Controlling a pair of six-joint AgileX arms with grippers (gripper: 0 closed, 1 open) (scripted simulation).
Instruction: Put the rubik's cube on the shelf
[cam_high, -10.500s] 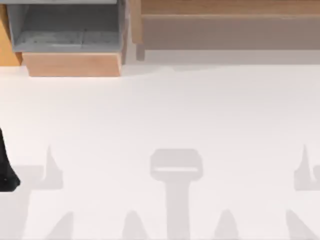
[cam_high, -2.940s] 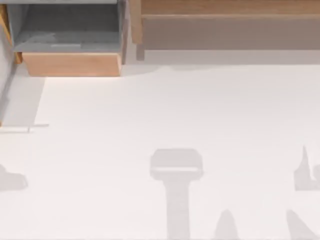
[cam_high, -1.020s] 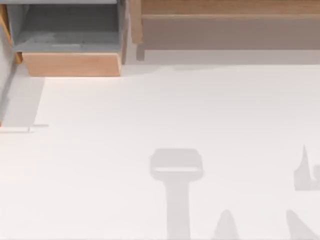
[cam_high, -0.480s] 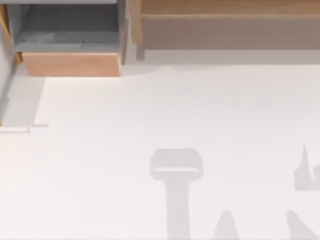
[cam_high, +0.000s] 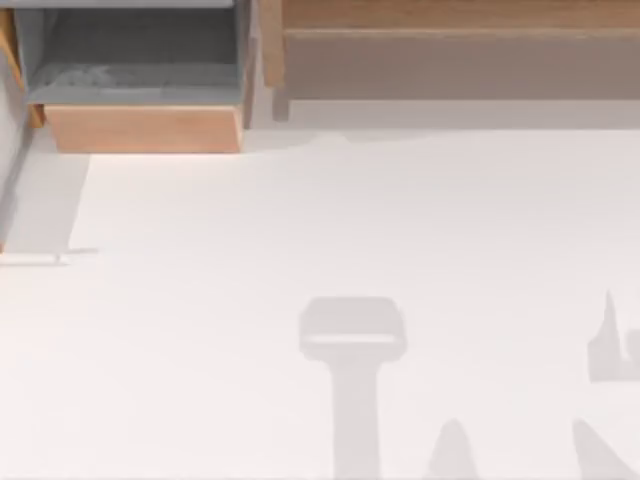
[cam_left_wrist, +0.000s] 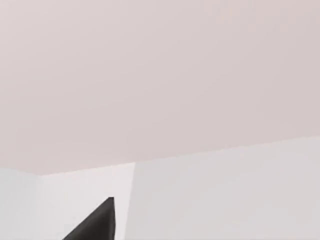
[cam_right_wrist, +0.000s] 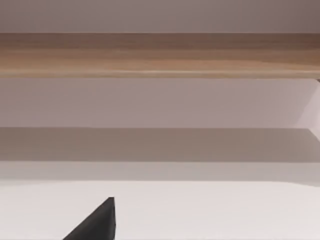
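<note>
White tabletop (cam_high: 300, 220) across most of the top frame, bare and evenly lit, crossed only by soft grey shadows: a T-shaped one (cam_high: 352, 340) at lower centre, pointed ones along the lower right edge.

Light-brown wooden shelf (cam_high: 450, 14) along the upper right of the frame, long and wide, grey-brown shadow just beneath the ledge, reaching to the right edge.

Grey box-like compartment (cam_high: 140, 60) at upper left, just beside the shelf's left end, closed off below by a plain wooden front (cam_high: 140, 128). Slanted grey patch (cam_high: 40, 200) under it along the left edge.

Left tool (cam_left_wrist: 95, 222) seen as one dark wedge in the left wrist view, against a pale pinkish plane and white surfaces meeting at a corner. Spread or pressed together: cannot tell.

Right tool (cam_right_wrist: 95, 222) likewise a single dark wedge in the right wrist view, over white tabletop, facing the shelf (cam_right_wrist: 160, 55) straight on, well apart from it. Spread or pressed together: cannot tell.
</note>
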